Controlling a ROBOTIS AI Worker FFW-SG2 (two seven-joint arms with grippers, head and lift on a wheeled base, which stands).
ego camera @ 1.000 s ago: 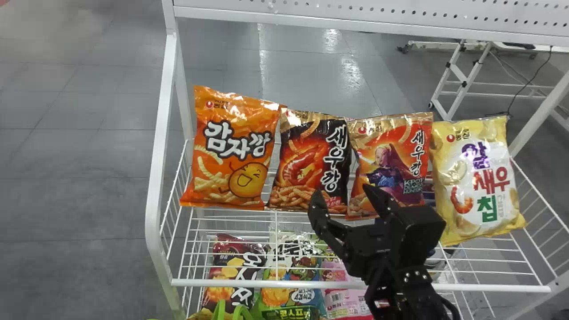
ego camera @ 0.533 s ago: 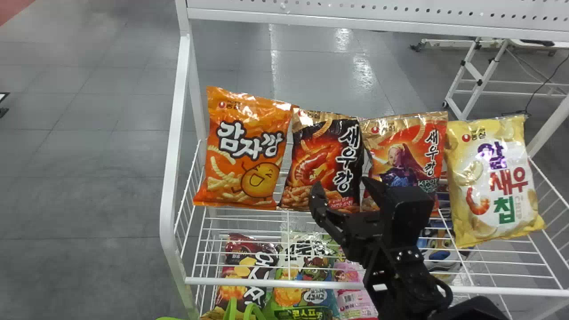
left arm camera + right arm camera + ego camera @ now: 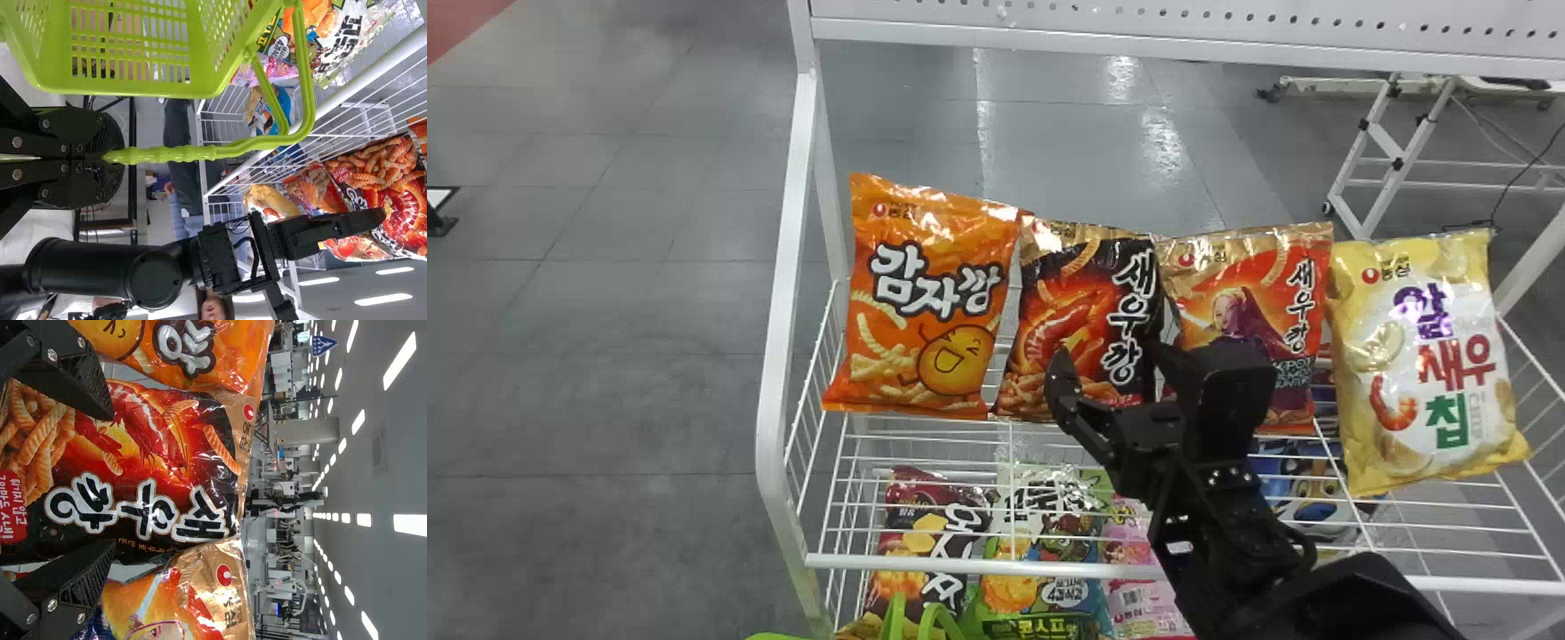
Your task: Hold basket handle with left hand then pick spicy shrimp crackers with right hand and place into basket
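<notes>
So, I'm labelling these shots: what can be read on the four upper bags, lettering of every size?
"감자깡": orange bag
"새우깡": black bag
"새우깡": red-and-gold bag
"알새우칩": yellow bag
The remaining print is mostly too small or blurred to quote reliably.
</notes>
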